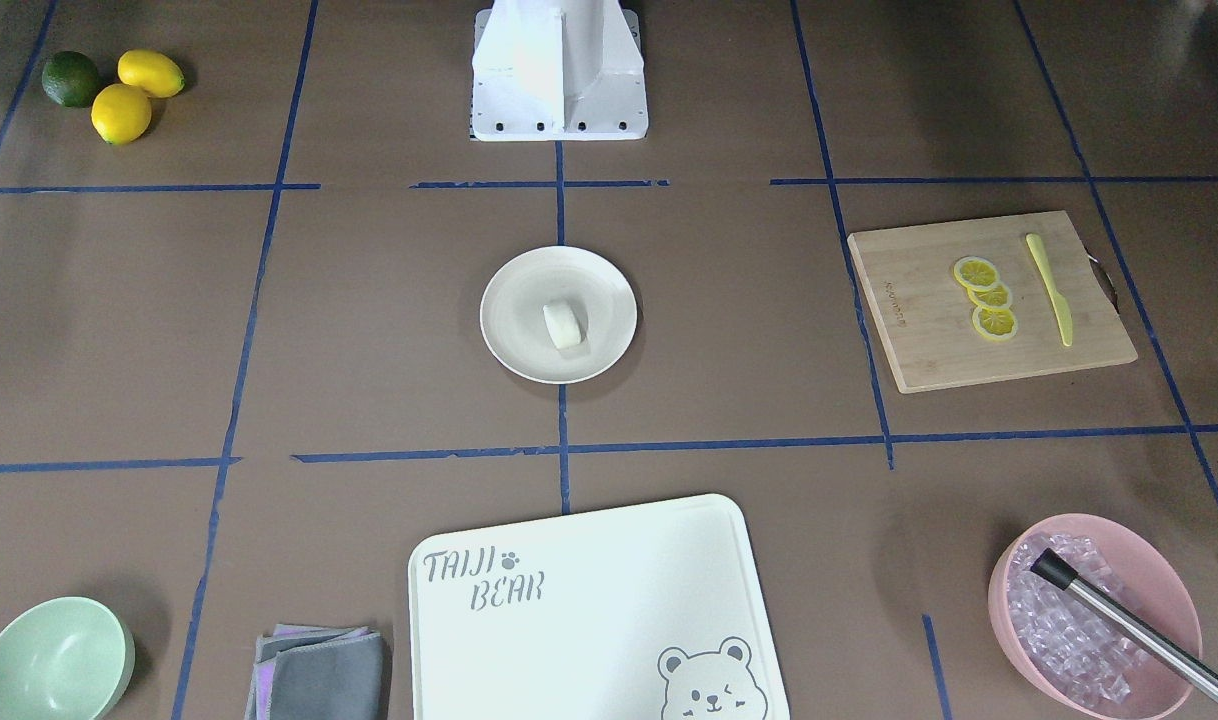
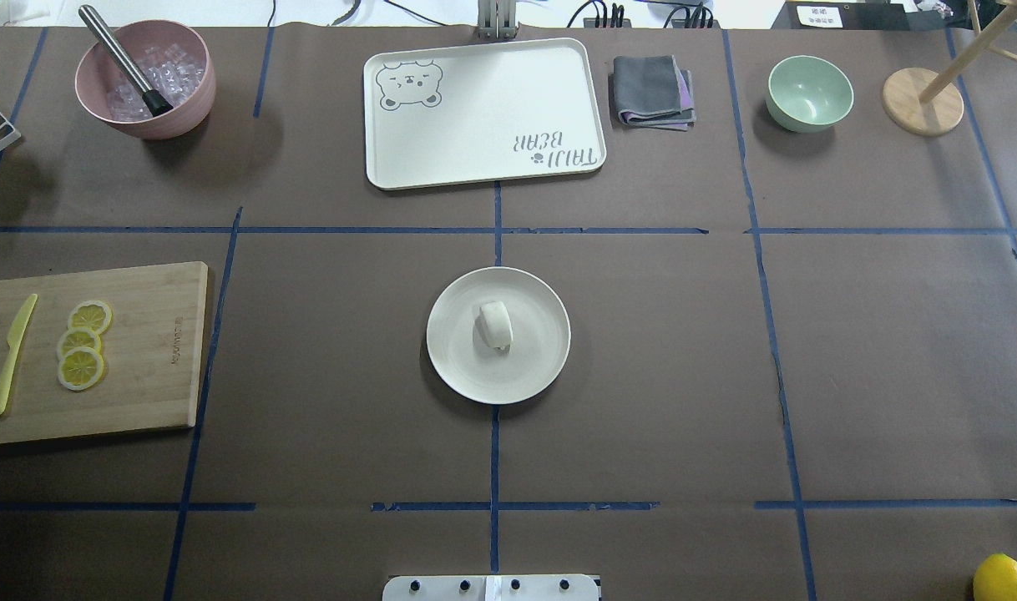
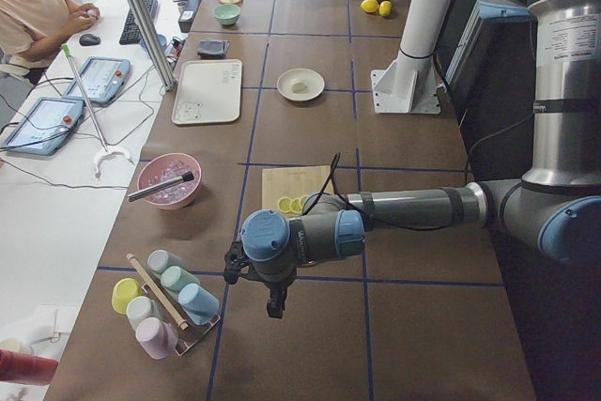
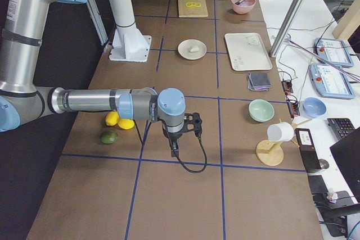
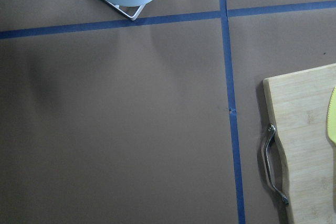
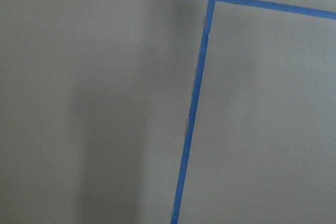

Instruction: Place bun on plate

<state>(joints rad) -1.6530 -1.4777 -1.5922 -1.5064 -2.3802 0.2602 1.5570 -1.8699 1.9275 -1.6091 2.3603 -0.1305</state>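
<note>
The small white bun (image 1: 563,325) lies on the round cream plate (image 1: 514,300) at the table's middle, also seen from overhead as the bun (image 2: 495,325) on the plate (image 2: 458,359). Neither gripper is near it. My left gripper (image 3: 273,303) hangs over the table's left end, past the wooden board, and shows only in the exterior left view. My right gripper (image 4: 174,149) hangs over the table's right end near the lemons and shows only in the exterior right view. I cannot tell whether either is open or shut. The right wrist view shows only the brown table.
A bear-printed white board (image 2: 483,113), folded grey cloth (image 2: 652,90) and green bowl (image 2: 809,92) stand at the far side. A wooden cutting board (image 2: 141,351) holds lemon slices (image 2: 81,344) and a yellow knife (image 2: 12,355). A pink bowl (image 2: 183,104) holds ice. A person sits beyond the table.
</note>
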